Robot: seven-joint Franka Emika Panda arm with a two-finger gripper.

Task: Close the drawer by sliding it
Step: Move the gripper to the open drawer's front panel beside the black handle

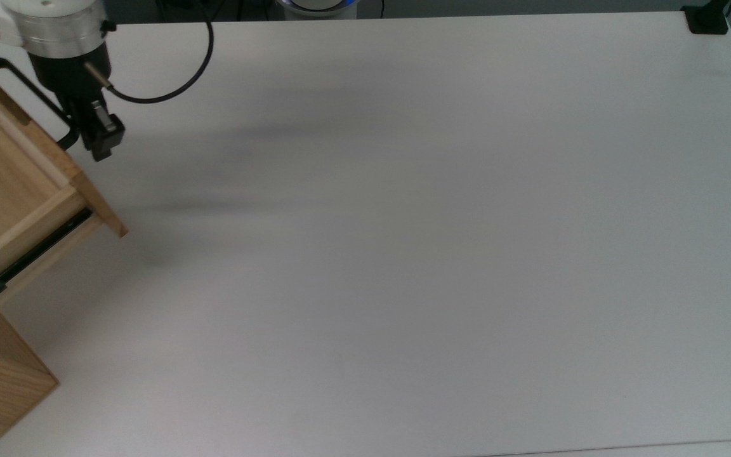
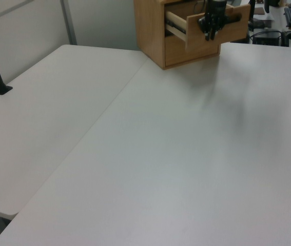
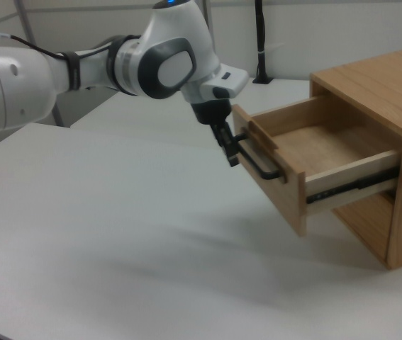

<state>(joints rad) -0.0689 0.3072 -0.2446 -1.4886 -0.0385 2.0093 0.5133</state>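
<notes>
Gripper (image 3: 230, 150) at the end of the white arm (image 3: 80, 67) sits right against the black handle (image 3: 261, 161) on the drawer (image 3: 307, 152); whether its fingers are parted or pressed together cannot be told, and contact with the bar looks likely but is not certain. Partly pulled out of the wooden cabinet (image 3: 392, 92), the drawer hangs above the white table (image 1: 403, 222) at the top view's left edge; its black side rail (image 3: 349, 185) is exposed; the cabinet stands on the table's far corner in the left view.
</notes>
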